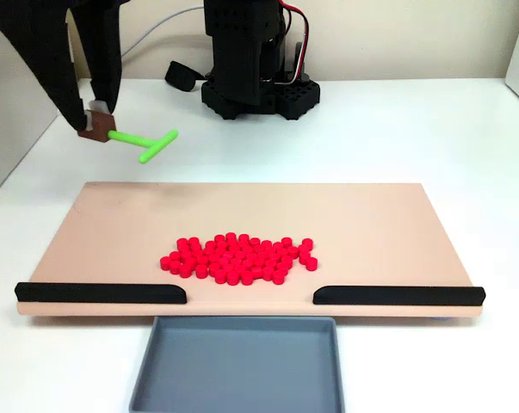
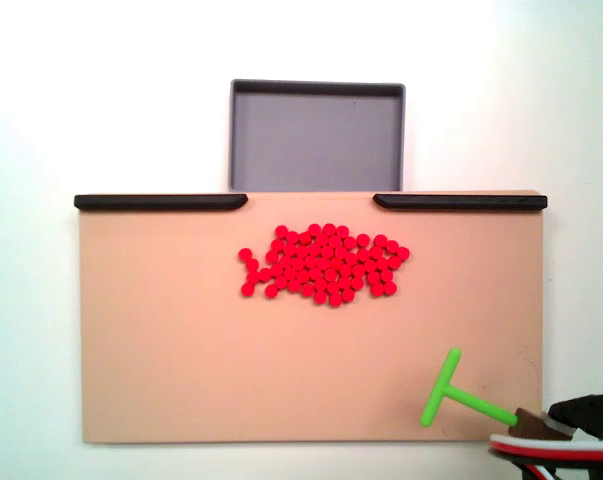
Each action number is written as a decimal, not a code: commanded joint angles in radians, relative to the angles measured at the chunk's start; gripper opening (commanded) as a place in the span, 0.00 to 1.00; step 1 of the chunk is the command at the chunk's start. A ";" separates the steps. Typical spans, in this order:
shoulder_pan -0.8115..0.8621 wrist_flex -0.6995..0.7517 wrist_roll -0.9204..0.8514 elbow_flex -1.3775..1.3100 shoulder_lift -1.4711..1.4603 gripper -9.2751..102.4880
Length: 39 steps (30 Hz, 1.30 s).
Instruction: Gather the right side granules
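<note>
The granules (image 1: 237, 258) (image 2: 321, 263) are small red pellets lying in one tight oval cluster at the middle of the tan board (image 1: 371, 215) (image 2: 161, 350), close to the gap between its two black rails. My gripper (image 1: 94, 122) (image 2: 541, 425) hangs above the table beyond the board's far left corner in a fixed view, well away from the pellets. It is shut on the brown end block of the green T-shaped tool (image 1: 147, 143) (image 2: 453, 396), whose crossbar points toward the board.
Two black rails (image 1: 100, 293) (image 1: 398, 295) line the board's near edge with a gap between them. A grey tray (image 1: 237, 366) (image 2: 316, 135) sits below that gap. The arm's black base (image 1: 255, 82) stands behind the board on the white table.
</note>
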 commanded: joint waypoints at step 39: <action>-0.029 -0.060 -0.456 -0.295 -0.272 0.08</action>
